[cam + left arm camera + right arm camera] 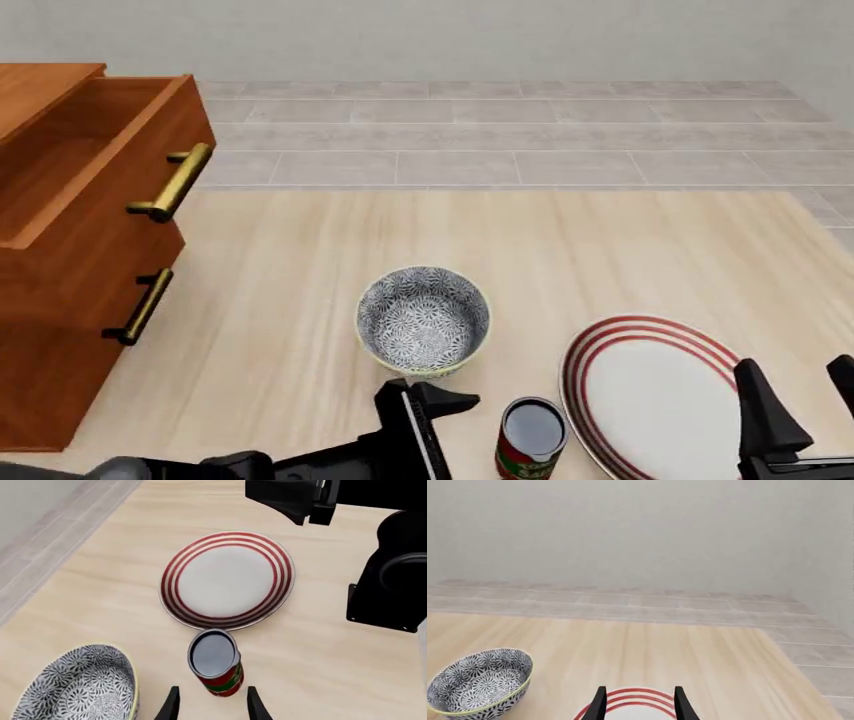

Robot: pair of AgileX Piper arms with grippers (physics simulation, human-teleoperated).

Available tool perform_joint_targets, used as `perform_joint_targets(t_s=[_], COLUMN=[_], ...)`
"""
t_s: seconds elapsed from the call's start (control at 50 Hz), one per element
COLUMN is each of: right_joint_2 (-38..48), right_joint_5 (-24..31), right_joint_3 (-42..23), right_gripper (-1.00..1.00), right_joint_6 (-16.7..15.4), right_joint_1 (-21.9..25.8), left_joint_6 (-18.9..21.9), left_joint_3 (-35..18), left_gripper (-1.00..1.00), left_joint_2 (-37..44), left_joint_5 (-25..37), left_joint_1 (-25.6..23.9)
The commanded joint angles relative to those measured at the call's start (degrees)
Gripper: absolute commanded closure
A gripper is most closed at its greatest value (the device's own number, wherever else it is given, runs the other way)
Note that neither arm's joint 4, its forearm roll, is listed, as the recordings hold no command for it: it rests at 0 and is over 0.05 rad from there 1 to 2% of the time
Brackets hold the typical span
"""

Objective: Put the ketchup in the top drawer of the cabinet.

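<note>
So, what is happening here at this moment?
The left gripper is open and lined up on the ketchup, which stands upright on the table between the bowl and the plate. Nothing is gripped yet. The top drawer of the cabinet is already pulled open. The right gripper is open above the plate, holding nothing.

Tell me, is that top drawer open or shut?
Open: the top drawer juts out past the lower drawer, its hollow inside visible.

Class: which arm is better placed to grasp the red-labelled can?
Left. Its open gripper points at the red-labelled ketchup can, fingers either side. The right gripper hovers over the red-striped plate.
</note>
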Motion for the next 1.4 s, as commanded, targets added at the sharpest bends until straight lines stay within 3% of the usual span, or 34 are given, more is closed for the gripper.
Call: perform_joint_targets(t_s=[0.02, 0.38, 1.4], right_joint_2=[0.0, 0.0, 0.0], right_joint_5=[0.1, 0.2, 0.3], right_joint_3=[0.0, 0.0, 0.0], right_gripper=[-1.0, -1.0, -1.0], right_joint_6=[0.1, 0.3, 1.7], right_joint_1=[0.0, 0.1, 1.5], left_joint_6=[0.5, 0.9, 1.6], left_joint_3=[-2.5, -3.8, -10.9], left_gripper=[-1.0, -1.0, -1.0], left_joint_2=[5.6, 11.0, 18.2], left_joint_5=[-1.0, -3.3, -1.5], left_joint_1=[0.2, 0.7, 0.7])
